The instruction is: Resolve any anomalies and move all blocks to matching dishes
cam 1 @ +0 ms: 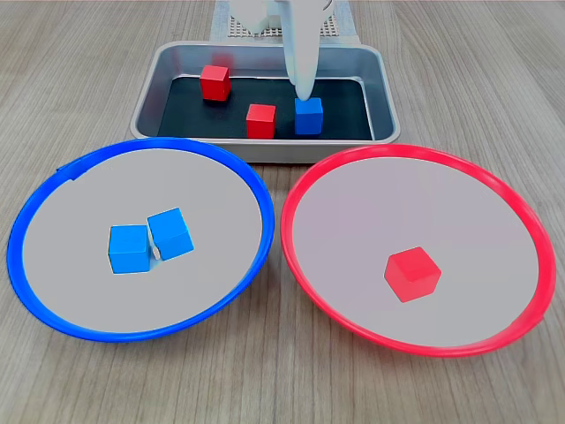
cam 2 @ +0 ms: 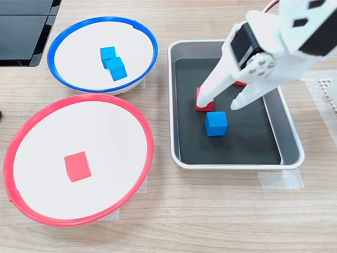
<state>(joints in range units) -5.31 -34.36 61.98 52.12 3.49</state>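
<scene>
We record, left to right in the first exterior view, on the pale wood-grain bench (cam 1: pixel 88 53):

1. One large round shallow blue-rimmed dish (cam 1: pixel 35 291) with a pale grey inside. It holds two glossy bright blue cubes, the left one (cam 1: pixel 129 248) and the right one (cam 1: pixel 170 233), touching each other near the dish's middle.

2. One rectangular grey metal tray (cam 1: pixel 150 97) with a dark bottom, set behind and between the two dishes. It holds three cubes: a red cube at the back left (cam 1: pixel 214 82), a second red cube nearer the front (cam 1: pixel 260 120), and a third blue cube (cam 1: pixel 308 116) just beside that one on the right.

3. One white robot gripper (cam 2: pixel 221 104), reaching down into the tray. In the second exterior view we see its fingers (cam 2: pixel 209 94) spread apart and holding nothing; one fingertip stands over the red cube, the other (cam 2: pixel 243 97) is apart from it, and the blue cube lies just below the gap between them.

4. One large round shallow red-rimmed dish (cam 1: pixel 530 309) with a pale grey inside. It holds a single red cube (cam 1: pixel 412 274), alone near the middle.
</scene>
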